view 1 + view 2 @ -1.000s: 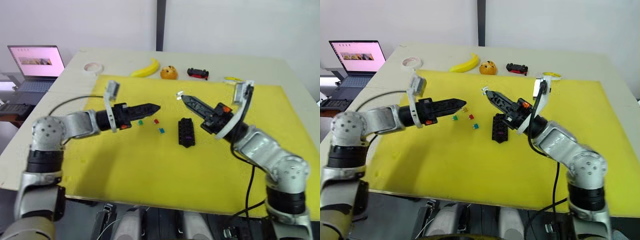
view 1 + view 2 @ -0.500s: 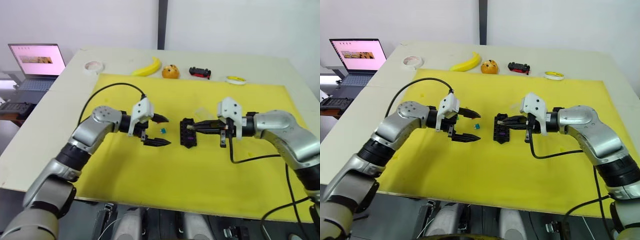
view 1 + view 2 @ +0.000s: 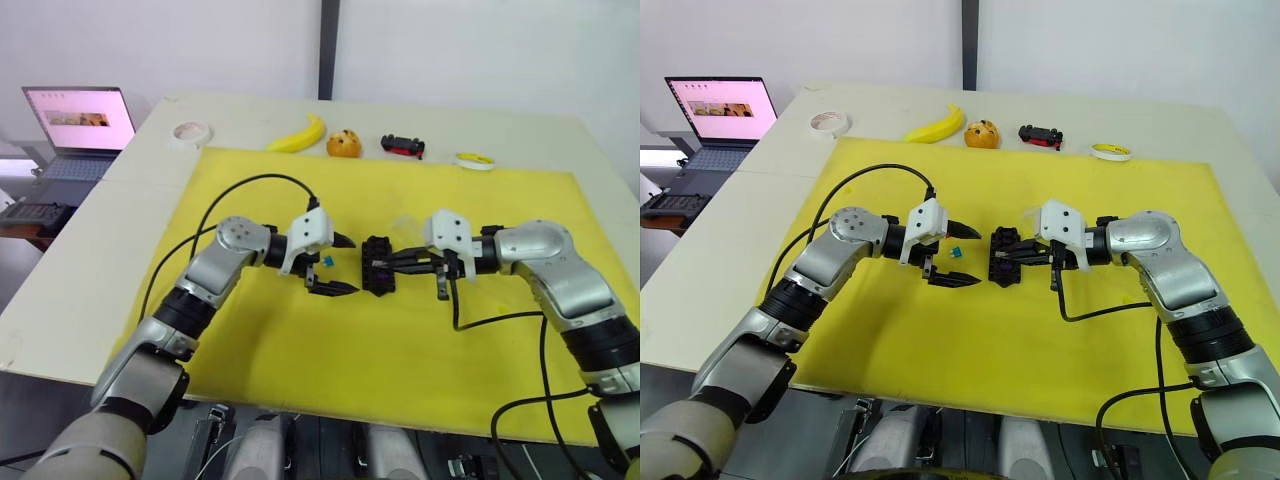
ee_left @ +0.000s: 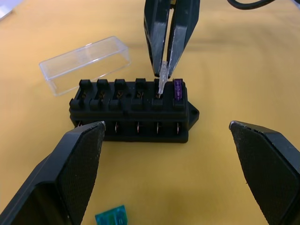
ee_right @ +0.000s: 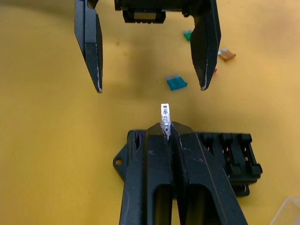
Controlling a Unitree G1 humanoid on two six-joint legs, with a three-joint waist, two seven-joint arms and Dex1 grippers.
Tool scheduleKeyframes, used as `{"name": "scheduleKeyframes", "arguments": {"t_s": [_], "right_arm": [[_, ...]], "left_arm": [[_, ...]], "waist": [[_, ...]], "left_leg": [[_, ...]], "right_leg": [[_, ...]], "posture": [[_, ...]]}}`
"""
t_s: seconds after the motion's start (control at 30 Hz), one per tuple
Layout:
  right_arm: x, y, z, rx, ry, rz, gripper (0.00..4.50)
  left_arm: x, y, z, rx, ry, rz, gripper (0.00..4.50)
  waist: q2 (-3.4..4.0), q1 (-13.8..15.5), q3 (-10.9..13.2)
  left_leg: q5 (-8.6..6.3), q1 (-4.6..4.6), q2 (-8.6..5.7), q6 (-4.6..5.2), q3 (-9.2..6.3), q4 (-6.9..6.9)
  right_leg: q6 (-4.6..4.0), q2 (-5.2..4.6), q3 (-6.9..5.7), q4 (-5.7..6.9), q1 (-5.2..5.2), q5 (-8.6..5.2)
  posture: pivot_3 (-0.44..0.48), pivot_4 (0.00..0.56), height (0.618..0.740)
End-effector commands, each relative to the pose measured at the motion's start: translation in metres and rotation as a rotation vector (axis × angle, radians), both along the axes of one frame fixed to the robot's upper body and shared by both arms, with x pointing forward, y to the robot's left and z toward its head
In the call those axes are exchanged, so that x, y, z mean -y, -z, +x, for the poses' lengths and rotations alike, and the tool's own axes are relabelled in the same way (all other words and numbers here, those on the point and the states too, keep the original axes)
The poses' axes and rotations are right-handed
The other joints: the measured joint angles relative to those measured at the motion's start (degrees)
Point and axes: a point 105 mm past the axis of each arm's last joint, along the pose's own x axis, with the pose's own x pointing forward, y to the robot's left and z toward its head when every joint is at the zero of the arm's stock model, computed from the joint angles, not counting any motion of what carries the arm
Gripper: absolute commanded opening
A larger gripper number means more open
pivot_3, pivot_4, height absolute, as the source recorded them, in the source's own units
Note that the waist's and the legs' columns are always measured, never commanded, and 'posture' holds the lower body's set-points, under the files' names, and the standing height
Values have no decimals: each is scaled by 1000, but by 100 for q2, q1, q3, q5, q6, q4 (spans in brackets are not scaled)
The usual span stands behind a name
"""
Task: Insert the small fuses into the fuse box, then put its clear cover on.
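Head stereo pair: high, looking forward and down across the whole table (image 3: 90, 215), far off; both eyes share the mat (image 3: 330, 345), mid-frame. Left wrist camera: low and close, facing the fuse box (image 4: 131, 110). Right wrist camera: close above the same box, looking the opposite way; both wrist views share it.

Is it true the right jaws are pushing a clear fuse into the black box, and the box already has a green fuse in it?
Not quite. The fuse already in the fuse box is purple, not green, as the left wrist view shows. The rest holds: the right gripper is shut on a clear fuse, lowering it into the slot beside the purple one.
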Motion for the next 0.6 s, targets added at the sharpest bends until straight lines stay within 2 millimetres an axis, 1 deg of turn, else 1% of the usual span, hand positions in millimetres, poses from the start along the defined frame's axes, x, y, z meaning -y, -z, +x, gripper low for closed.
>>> {"name": "scheduleKeyframes", "arguments": {"t_s": [0.03,0.37,0.6], "right_arm": [[3,-11,3,46,12,17,0],[5,-4,7,34,24,4,0],[8,-15,4,30,-3,15,0]], "left_arm": [[1,-15,0,47,10,-25,4468],[1,-17,-1,51,11,-24,4468],[1,-16,-2,51,13,-20,4468]], "waist": [[0,-1,0],[1,5,-1],[1,6,-1]], "left_leg": [[0,1,0,-1,0,0],[1,2,-1,-2,0,0],[2,1,-2,-3,1,0]], "right_leg": [[0,0,0,1,0,0],[0,4,-1,3,0,0],[1,5,-1,3,0,0]], "posture": [[0,150,740],[0,150,740],[0,150,740]]}}
